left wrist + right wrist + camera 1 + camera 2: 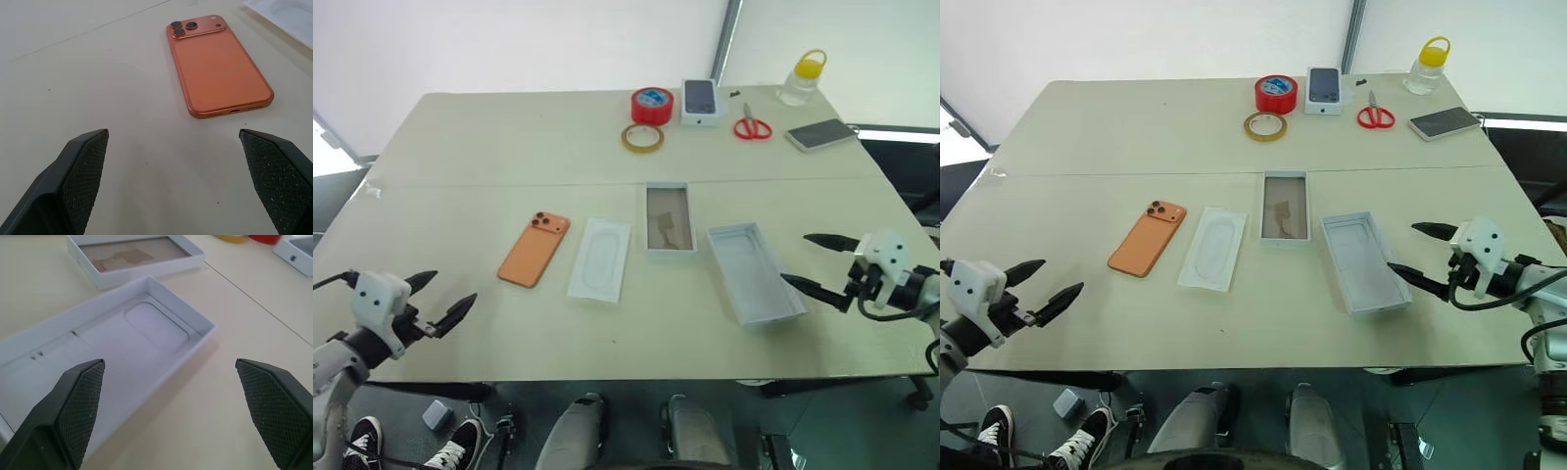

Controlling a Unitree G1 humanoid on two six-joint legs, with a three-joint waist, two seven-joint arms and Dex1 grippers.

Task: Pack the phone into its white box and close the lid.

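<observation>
Hovering wide open and empty, left hand (pixel 429 298) faces the phone (pixel 534 251), right hand (pixel 815 261) the white box (pixel 754 271).

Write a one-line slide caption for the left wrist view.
Open left gripper faces the orange phone, which lies camera-side up on the table, untouched.

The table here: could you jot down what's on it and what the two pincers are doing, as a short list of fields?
phone: orange, lying camera side up, left of the centre
white box: open tray, empty, on the right
insert: flat white piece between phone and a second open tray
far edge: red tape, yellow tape ring, scissors, bottle
left pincer: open, holding nothing, short of the phone
right pincer: open, holding nothing, beside the white box
</observation>
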